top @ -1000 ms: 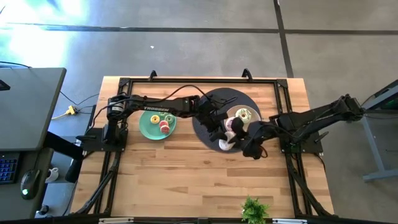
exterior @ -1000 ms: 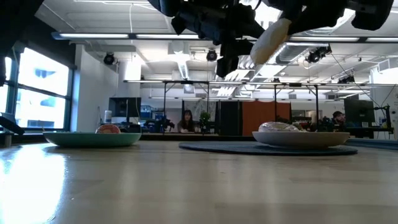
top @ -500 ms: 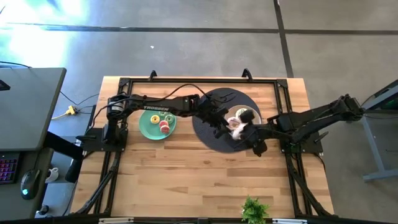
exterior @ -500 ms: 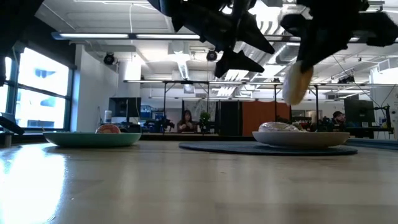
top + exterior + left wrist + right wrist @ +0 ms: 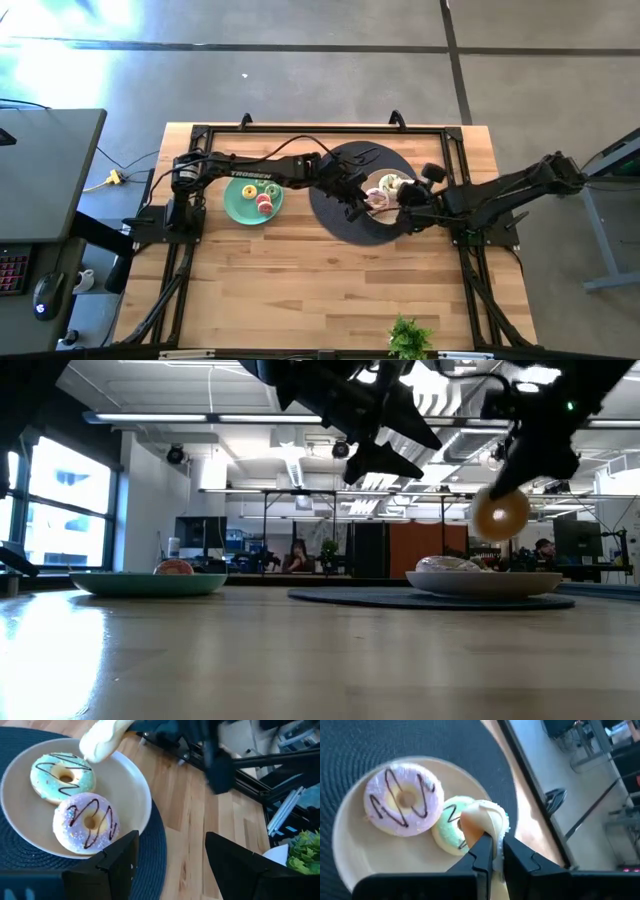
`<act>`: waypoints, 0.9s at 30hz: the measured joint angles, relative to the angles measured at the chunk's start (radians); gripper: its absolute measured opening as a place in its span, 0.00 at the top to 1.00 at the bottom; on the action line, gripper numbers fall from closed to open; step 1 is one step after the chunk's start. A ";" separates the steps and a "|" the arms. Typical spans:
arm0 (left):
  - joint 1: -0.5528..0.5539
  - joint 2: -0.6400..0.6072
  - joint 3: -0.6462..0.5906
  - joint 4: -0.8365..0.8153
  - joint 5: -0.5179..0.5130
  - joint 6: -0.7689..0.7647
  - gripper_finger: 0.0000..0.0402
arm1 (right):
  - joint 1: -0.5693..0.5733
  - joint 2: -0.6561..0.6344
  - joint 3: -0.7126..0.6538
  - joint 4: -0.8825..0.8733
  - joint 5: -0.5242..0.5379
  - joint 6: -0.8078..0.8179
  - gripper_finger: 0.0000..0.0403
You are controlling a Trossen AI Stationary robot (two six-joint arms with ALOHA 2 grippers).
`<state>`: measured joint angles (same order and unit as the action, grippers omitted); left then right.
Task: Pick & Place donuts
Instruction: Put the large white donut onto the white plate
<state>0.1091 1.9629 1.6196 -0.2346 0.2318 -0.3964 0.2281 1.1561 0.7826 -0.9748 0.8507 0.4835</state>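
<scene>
A white plate (image 5: pixel 372 183) on a round dark mat (image 5: pixel 335 205) holds a pale green iced donut (image 5: pixel 62 776) and a pink iced donut (image 5: pixel 86 822), both lying flat. My right gripper (image 5: pixel 497 852) hangs above the plate's right side, shut on a white iced donut (image 5: pixel 482 822). Over the mat, just left of the plate, my left gripper (image 5: pixel 170 865) is open with nothing between its fingers. A green plate (image 5: pixel 235 207) at the left holds tiny donuts (image 5: pixel 264 202). My right gripper pinches the white donut's ring (image 5: pixel 489 836) between its two fingers, at one place on the rim. The fingers slant down from the table's right side. The donut (image 5: pixel 499 515) hangs below them on edge, lifted clear above the plate.
A leafy green sprig (image 5: pixel 408 338) sits at the table's near edge. The two arms' grippers are close together over the mat. Bare wooden tabletop (image 5: pixel 300 290) lies nearer than the mat and plates.
My left gripper has opened and let go of the white donut, and my right gripper has shut on it. The right gripper has carried it toward the table's right and down, over the white plate. The donut has turned from tilted to hanging on edge.
</scene>
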 joint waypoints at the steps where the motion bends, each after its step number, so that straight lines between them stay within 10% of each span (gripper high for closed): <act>1: -0.003 0.000 0.000 -0.001 0.007 0.000 0.43 | 0.000 0.000 -0.032 0.026 0.003 0.011 0.93; 12: -0.005 0.000 0.001 0.001 0.022 0.000 0.43 | 0.001 0.000 -0.316 0.394 0.065 -0.009 0.93; 27: -0.004 0.000 0.001 0.000 0.054 0.005 0.43 | 0.001 0.000 -0.304 0.462 -0.083 -0.148 0.65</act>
<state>0.1047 1.9629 1.6203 -0.2344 0.2860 -0.3916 0.2287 1.1564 0.4785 -0.5128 0.7678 0.3355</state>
